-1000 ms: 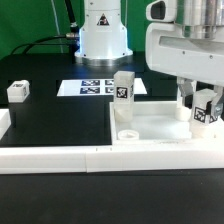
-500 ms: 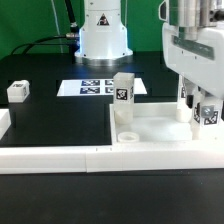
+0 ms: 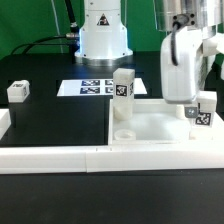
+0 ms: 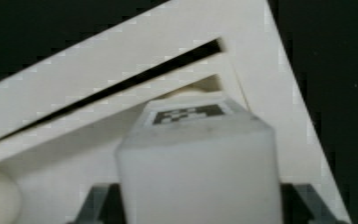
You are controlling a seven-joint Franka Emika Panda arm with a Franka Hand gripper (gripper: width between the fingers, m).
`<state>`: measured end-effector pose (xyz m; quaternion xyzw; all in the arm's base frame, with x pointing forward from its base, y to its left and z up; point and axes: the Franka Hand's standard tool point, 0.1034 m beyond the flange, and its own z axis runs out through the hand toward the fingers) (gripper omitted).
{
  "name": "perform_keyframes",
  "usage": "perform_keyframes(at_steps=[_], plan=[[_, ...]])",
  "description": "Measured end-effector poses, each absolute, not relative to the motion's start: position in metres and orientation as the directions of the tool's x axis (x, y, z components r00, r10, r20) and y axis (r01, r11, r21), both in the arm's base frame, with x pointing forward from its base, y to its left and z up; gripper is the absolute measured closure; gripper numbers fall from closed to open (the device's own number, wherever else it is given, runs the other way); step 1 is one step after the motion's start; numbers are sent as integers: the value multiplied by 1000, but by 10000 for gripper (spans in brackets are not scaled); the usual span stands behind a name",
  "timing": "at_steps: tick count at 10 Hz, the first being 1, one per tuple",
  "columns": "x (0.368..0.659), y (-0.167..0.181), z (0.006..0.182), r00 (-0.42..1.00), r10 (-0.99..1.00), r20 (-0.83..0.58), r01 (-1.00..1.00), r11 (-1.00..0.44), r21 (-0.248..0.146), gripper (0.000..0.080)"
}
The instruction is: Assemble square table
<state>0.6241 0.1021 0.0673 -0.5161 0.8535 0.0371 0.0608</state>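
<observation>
The square table's white slab (image 3: 150, 125) lies rim-up at the exterior view's right. One leg block (image 3: 123, 88) stands upright at the slab's far left corner, and a round socket (image 3: 127, 135) shows at its near left corner. My gripper (image 3: 202, 112) is over the slab's right corner, shut on a second tagged leg block (image 3: 204, 106) held upright. In the wrist view this leg block (image 4: 194, 150) fills the space between my dark fingers (image 4: 101, 202), with the slab's corner (image 4: 105, 80) beyond it. A third leg block (image 3: 18, 90) lies on the table at the left.
The marker board (image 3: 95, 87) lies flat behind the slab, before the robot's base (image 3: 103, 35). A long white border bar (image 3: 90, 157) runs along the front, and another white block (image 3: 4, 122) sits at the left edge.
My wrist has turned about its upright axis over the slab's right corner, so the hand now looks narrower. The held leg block has stayed at that corner.
</observation>
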Motion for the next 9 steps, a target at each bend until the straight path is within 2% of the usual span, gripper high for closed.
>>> perform_keyframes(at_steps=[4, 5, 6, 7, 9], plan=[[623, 103, 67, -431, -893, -129, -900, 436, -13, 477], [623, 103, 67, -431, -893, -129, -900, 436, -13, 287], [623, 106, 68, -429, -894, -131, -901, 435, -14, 287], [625, 115, 77, -410, -901, -142, -908, 418, -23, 174], [618, 121, 108, -381, -908, -173, -918, 393, -42, 151]])
